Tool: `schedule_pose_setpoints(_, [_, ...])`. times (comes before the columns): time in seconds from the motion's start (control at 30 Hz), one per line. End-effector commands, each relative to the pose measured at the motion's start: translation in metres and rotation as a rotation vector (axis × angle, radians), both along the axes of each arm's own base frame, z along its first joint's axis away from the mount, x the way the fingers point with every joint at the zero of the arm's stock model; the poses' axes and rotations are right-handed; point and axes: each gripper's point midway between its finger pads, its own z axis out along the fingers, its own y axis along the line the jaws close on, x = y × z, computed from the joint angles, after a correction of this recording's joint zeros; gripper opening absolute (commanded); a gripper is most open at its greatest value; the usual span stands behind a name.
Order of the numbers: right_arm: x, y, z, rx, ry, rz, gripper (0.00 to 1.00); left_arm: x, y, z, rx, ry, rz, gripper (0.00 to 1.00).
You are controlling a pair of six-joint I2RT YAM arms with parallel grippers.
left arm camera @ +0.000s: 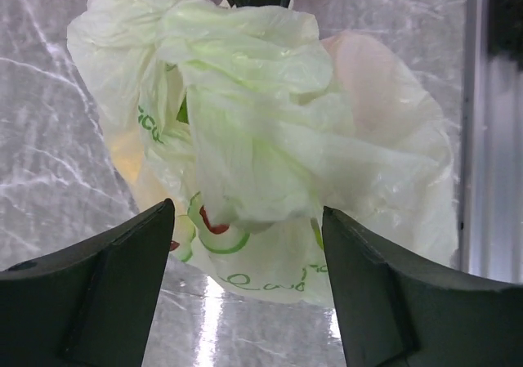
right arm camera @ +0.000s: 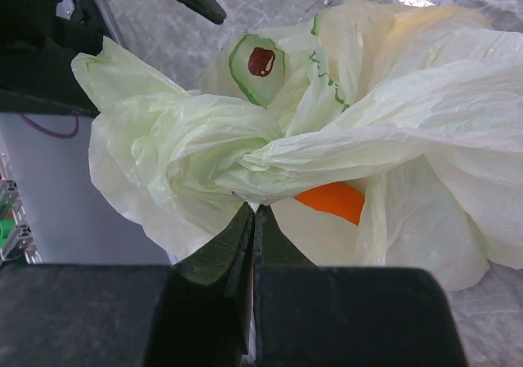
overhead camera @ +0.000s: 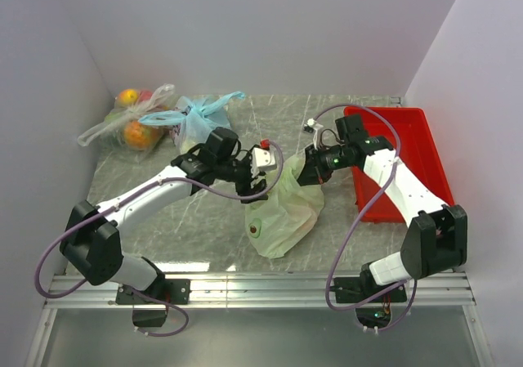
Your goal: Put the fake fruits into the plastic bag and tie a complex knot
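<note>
Knotting looks under way (an orange fruit (right arm camera: 331, 199) shows through): the bag (overhead camera: 284, 208) sits mid-tabletop toward the near edge, right gripper (right arm camera: 252, 218) clenched on its twisted neck, left gripper (left arm camera: 247, 212) spread wide and empty, probably needing a loose handle next.

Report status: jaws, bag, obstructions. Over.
Left gripper jaws open, facing the plastic bag. Right gripper jaws shut on its twisted neck. Orange fruit inside. Nothing in the way.

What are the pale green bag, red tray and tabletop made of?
Pale green bag: thin plastic film; crinkled, translucent, an orange shape shows through. Red tray: probably rigid moulded plastic; smooth, even colour. Tabletop: glossy grey marble look with white veins, possibly printed.
</note>
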Motion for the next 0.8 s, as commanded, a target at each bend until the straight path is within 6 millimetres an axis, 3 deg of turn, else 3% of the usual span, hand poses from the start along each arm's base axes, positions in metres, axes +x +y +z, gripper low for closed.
schedule_pose_setpoints(0.0, [0.007,0.009,0.007,0.02,-0.049,0.017,0.0,0.018,-0.011,0.025,-0.015,-0.167,0.023,0.77])
schedule_pose_setpoints(0.13, [0.006,0.014,0.004,0.01,-0.051,0.028,0.0,0.02,-0.022,0.031,-0.02,-0.229,0.02,0.76])
schedule_pose_setpoints(0.43, [0.006,0.021,-0.005,-0.027,-0.05,0.056,0.0,0.026,-0.026,0.026,0.024,-0.292,0.039,0.71])
schedule_pose_setpoints(0.63, [0.004,0.017,-0.005,-0.053,-0.068,0.067,0.0,0.033,-0.023,0.014,0.08,-0.312,0.058,0.59])
schedule_pose_setpoints(0.77, [0.001,0.014,-0.005,-0.076,-0.072,0.07,0.0,0.04,-0.021,0.008,0.102,-0.32,0.078,0.63])
